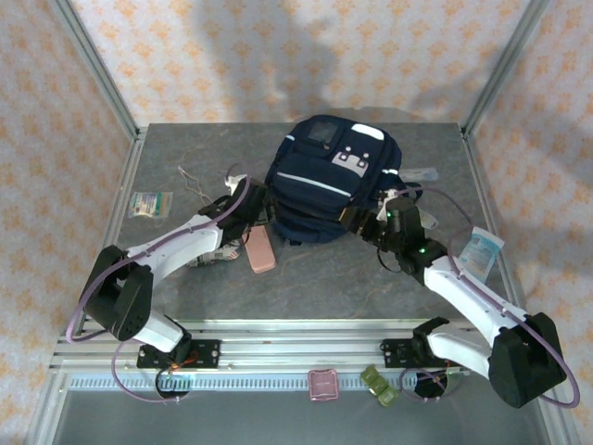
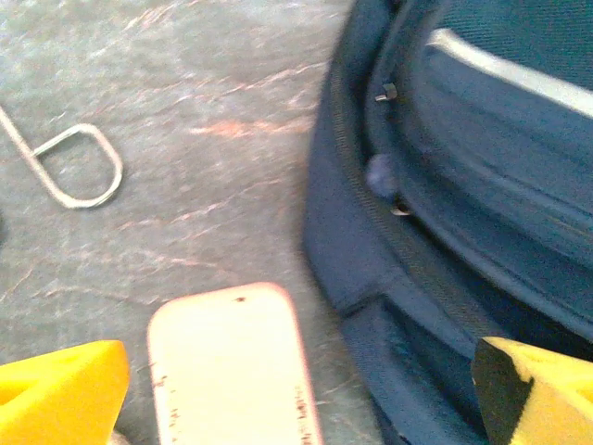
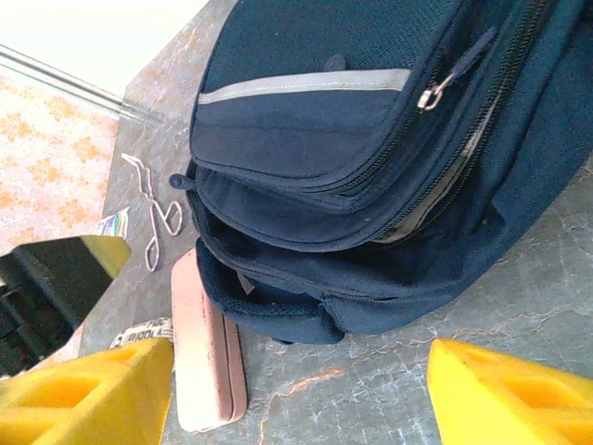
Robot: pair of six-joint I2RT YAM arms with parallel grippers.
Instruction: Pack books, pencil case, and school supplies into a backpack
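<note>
The navy backpack (image 1: 326, 181) lies in the middle of the table, also seen close up as backpack (image 2: 463, 185) and backpack (image 3: 371, 139). The pink pencil case (image 1: 261, 248) lies flat at its near-left corner, apart from it. My left gripper (image 1: 248, 209) hovers open over that gap, with the pencil case (image 2: 232, 366) between its yellow fingertips (image 2: 56, 394). My right gripper (image 1: 371, 222) stands open at the backpack's near-right corner, empty, facing the pencil case (image 3: 204, 352). A clear packet (image 1: 422, 173) and a white printed packet (image 1: 482, 248) lie to the right. The books are out of view.
A bent wire piece (image 1: 195, 181) and a greenish-white packet (image 1: 150, 204) lie at the left. Another printed packet (image 3: 139, 331) sits by the left arm. A pink item (image 1: 322, 383) and a green one (image 1: 378, 383) rest on the front rail. Frame posts stand at the table's back corners.
</note>
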